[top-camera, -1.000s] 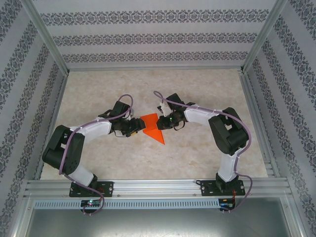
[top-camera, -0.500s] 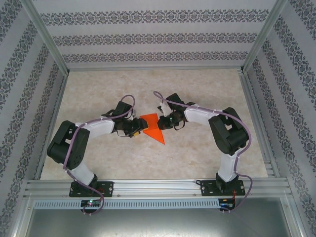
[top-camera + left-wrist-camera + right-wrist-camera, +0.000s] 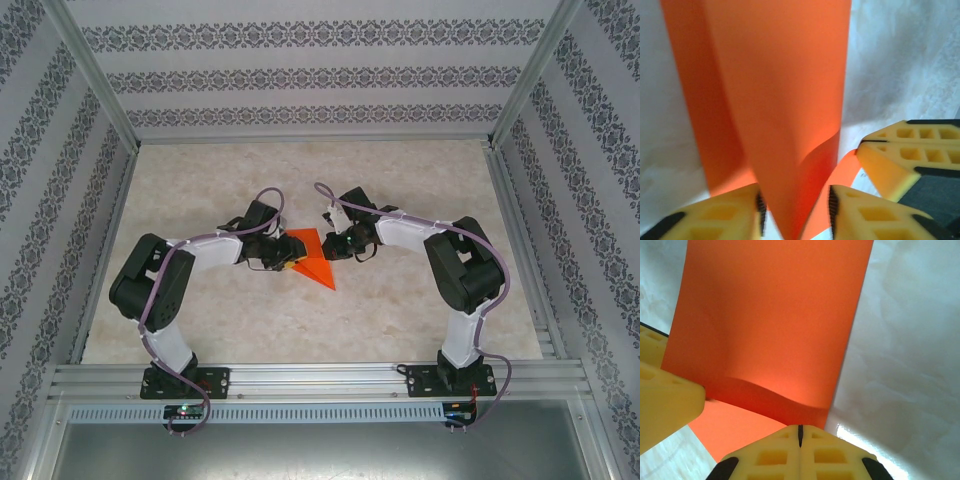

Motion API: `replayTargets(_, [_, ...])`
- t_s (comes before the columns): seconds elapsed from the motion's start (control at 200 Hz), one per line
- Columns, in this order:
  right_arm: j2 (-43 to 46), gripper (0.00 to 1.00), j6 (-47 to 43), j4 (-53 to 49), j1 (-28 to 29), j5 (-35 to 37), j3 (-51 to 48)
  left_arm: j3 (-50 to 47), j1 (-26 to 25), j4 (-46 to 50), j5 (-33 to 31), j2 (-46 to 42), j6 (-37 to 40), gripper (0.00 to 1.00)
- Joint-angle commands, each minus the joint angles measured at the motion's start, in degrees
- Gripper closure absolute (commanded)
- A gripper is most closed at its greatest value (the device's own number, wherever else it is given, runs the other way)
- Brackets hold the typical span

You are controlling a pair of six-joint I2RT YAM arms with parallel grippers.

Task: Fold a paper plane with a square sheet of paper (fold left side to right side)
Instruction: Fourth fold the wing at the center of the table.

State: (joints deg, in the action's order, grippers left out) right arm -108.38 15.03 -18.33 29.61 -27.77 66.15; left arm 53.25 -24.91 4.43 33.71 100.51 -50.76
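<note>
The square sheet of paper (image 3: pixel 312 262), already down to a pointed orange shape with its tip toward 5 o'clock, lies at the middle of the marbled table (image 3: pixel 420 180). The left gripper (image 3: pixel 287 262) is at its 9 o'clock edge and the right gripper (image 3: pixel 330 246) at about 1 o'clock. In the left wrist view a raised flap stands between the left pads (image 3: pixel 760 209), which are partly apart; whether they already pinch it I cannot tell. The right gripper's fingers (image 3: pixel 800 450) are pressed together, tips at the paper's edge where it curls up toward them. I cannot tell whether that edge is nipped between them or only pinned. To fold left over right cleanly, the left gripper probably needs a firm hold on the flap, then a low sweep toward 3 o'clock. The right tips should anchor the far side so the crease lands straight. The main obstacle looks like crowding: the right fingertips sit just beside the left gripper's finger and in the flap's path. The purple cable (image 3: pixel 265 195) loops just above, and the patterned walls (image 3: pixel 320 75) stand well apart.
</note>
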Motion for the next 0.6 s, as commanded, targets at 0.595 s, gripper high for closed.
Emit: replayTargets(0.595, [21.14,0.56,-4.5,9.06,14.69,21.32,-16.97,4.28,-1.55,0.22,-0.53,-0.6,-1.57,0.77])
